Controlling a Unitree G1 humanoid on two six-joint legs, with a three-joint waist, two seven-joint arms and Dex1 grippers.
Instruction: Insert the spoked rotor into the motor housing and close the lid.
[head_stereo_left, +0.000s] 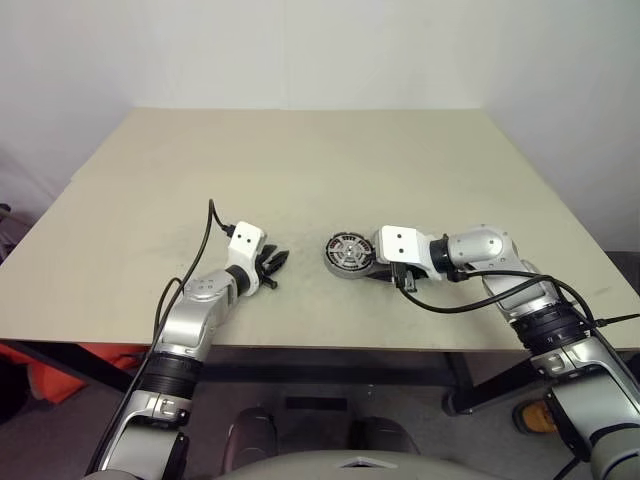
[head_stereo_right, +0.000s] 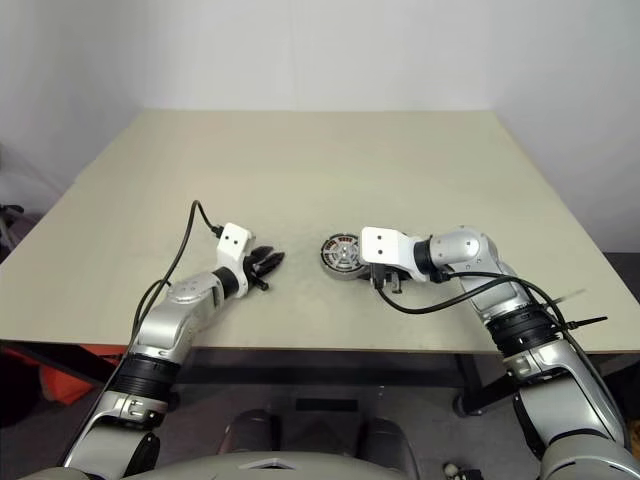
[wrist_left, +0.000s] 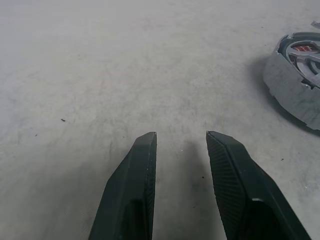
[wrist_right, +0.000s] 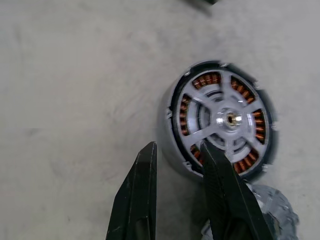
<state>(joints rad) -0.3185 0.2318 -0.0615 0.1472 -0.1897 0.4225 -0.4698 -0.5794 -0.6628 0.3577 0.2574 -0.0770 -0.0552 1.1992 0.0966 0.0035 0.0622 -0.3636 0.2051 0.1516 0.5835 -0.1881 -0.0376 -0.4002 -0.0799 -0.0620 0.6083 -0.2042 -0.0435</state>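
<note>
The motor housing (wrist_right: 220, 122) sits near the table's (head_stereo_left: 300, 150) front edge, spoked rotor (wrist_right: 227, 119) already in; the right gripper (wrist_right: 177, 150), jaws apart and empty, straddles its rim and could nudge it. The left gripper (wrist_left: 181, 137) waits open

no readable text (labels, numbers, signs)

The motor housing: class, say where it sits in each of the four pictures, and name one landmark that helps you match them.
Left eye: motor housing, centre, beside the right gripper.
Right eye: centre.
Left wrist: right edge, cut off.
Right wrist: right of centre.
Shared landmark: the beige table.
</note>
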